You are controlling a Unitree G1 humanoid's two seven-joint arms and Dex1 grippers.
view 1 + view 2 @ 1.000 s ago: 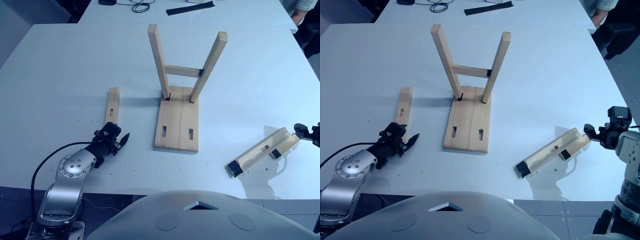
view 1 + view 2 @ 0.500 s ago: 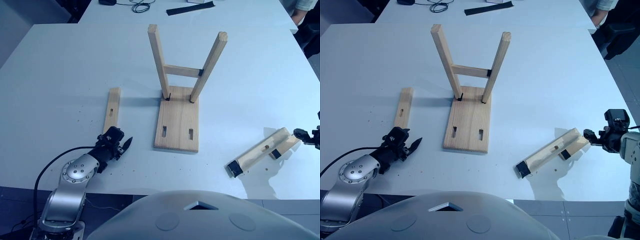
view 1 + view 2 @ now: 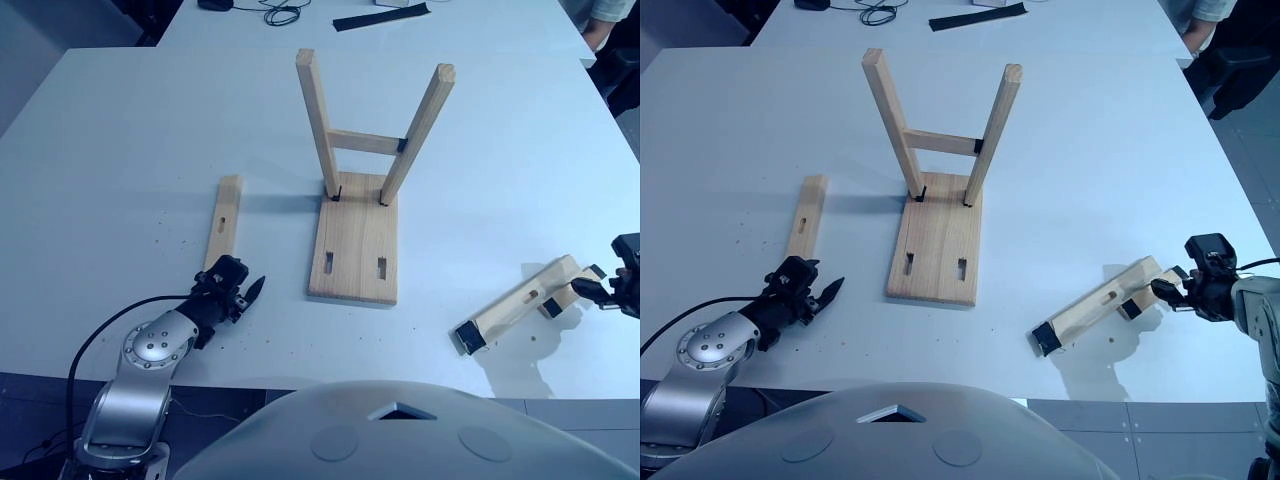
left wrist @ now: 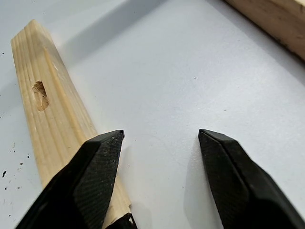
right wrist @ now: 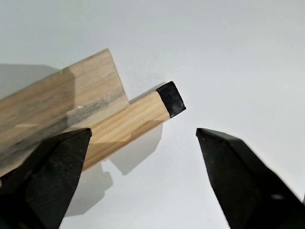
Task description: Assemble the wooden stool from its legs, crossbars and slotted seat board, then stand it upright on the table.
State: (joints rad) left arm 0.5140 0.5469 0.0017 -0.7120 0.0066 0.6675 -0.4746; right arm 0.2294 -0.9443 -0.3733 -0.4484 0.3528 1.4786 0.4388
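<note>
Status at the observed moment: the pale rectangular wooden seat board (image 3: pixel 353 250) lay flat near the middle of the white table (image 3: pixel 120 150). Two square-section wooden legs (image 3: pixel 318 125) stood upright in the slots at its far end, joined by a short wooden crossbar (image 3: pixel 365 141). The two near slots of the board were unfilled.

Left arm: the forearm lay low over the near-left edge of the table, angled forward and inward. The left gripper (image 4: pixel 161 134) pointed toward the near corner of the board, jaws spread and holding nothing. One finger (image 4: pixel 97 164) sat over the near end of a loose wooden leg with a mortise hole (image 3: pixel 224 220), which lay flat to the left of the board. Contact between the two could not be determined.

Right arm: the wrist was at the right edge of the table, low over the surface. The right gripper (image 5: pixel 143 131) faced inward with jaws wide apart and gripped nothing. A second loose wooden leg (image 3: pixel 515 305) lay diagonally there, and a loose black-tipped crossbar lay just ahead of the gap between the fingers.
</note>
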